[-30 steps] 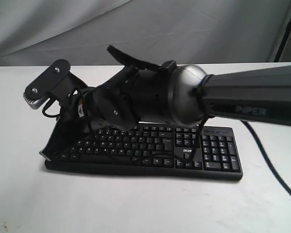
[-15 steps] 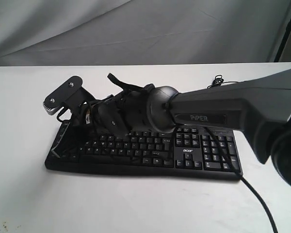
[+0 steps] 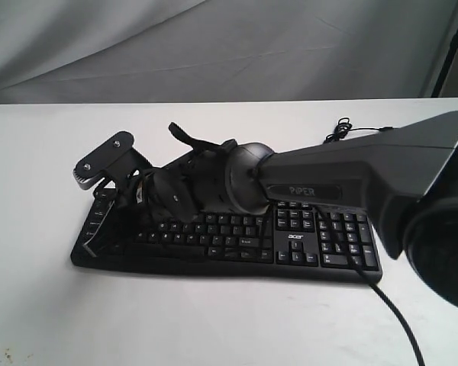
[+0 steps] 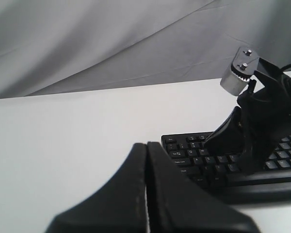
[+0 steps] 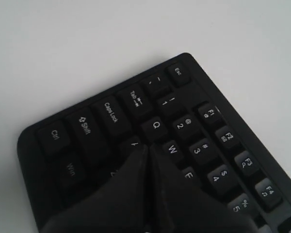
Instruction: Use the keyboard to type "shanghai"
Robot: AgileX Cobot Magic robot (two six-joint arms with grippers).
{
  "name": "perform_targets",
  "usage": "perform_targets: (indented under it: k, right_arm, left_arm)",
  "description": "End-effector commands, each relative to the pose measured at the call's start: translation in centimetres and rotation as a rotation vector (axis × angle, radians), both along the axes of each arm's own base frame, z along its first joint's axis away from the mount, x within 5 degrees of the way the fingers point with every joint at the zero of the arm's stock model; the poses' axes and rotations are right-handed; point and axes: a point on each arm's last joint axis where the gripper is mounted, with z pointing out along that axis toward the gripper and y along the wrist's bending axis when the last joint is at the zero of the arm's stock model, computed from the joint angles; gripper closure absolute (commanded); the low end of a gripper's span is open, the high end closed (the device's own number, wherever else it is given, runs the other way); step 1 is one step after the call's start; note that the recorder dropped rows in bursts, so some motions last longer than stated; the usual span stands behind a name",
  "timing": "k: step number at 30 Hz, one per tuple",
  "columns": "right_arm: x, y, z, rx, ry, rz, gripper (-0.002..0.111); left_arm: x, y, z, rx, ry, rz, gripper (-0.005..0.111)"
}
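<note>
The black keyboard [image 3: 290, 244] lies on the white table, its number pad at the right end. My right gripper [image 3: 114, 232] reaches across to the keyboard's left end and is shut. In the right wrist view its closed tips [image 5: 149, 146] sit low over the keys between A and W, just below Q; whether they touch a key I cannot tell. My left gripper [image 4: 146, 145] is shut on nothing, hovering over bare table off the keyboard's [image 4: 203, 160] left end. From there the right gripper [image 4: 218, 138] shows slanting down onto the keys.
A thin black cable [image 3: 401, 320] runs off the keyboard's right end toward the front edge, with a small coil [image 3: 340, 126] behind. The right arm's bulky wrist [image 3: 244, 183] hangs over the keyboard's middle. A grey cloth backdrop [image 3: 214, 46] stands behind the table.
The right arm has drawn back and lowered. Its gripper has moved from the keyboard's far left edge slightly inward and down toward the keys.
</note>
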Motion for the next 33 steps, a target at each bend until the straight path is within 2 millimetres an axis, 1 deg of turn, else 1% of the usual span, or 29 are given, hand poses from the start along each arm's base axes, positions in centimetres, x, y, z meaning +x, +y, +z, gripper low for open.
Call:
perform_targets:
  k: [1, 6, 9, 23, 27, 33]
  right_arm:
    - [0.3, 0.1, -0.3, 0.023, -0.01, -0.014, 0.108]
    - [0.5, 0.2, -0.2, 0.039, -0.025, -0.016, 0.108]
    - [0.8, -0.2, -0.2, 0.039, -0.024, -0.027, 0.108]
    - [0.8, -0.2, -0.3, 0.041, -0.009, -0.036, 0.108]
    - [0.9, -0.1, -1.2, 0.04, -0.004, -0.041, 0.108]
    - [0.9, -0.1, -1.3, 0.044, -0.009, -0.041, 0.108]
  left_arm:
    - [0.0, 0.0, -0.1, -0.002, -0.002, -0.003, 0.107]
    - [0.0, 0.0, -0.1, -0.002, -0.002, -0.003, 0.107]
    - [0.0, 0.0, -0.1, -0.002, -0.002, -0.003, 0.107]
    - [0.0, 0.0, -0.1, -0.002, -0.002, -0.003, 0.107]
    - [0.0, 0.0, -0.1, -0.002, -0.002, -0.003, 0.107]
    - [0.0, 0.0, -0.1, -0.002, -0.002, -0.003, 0.107]
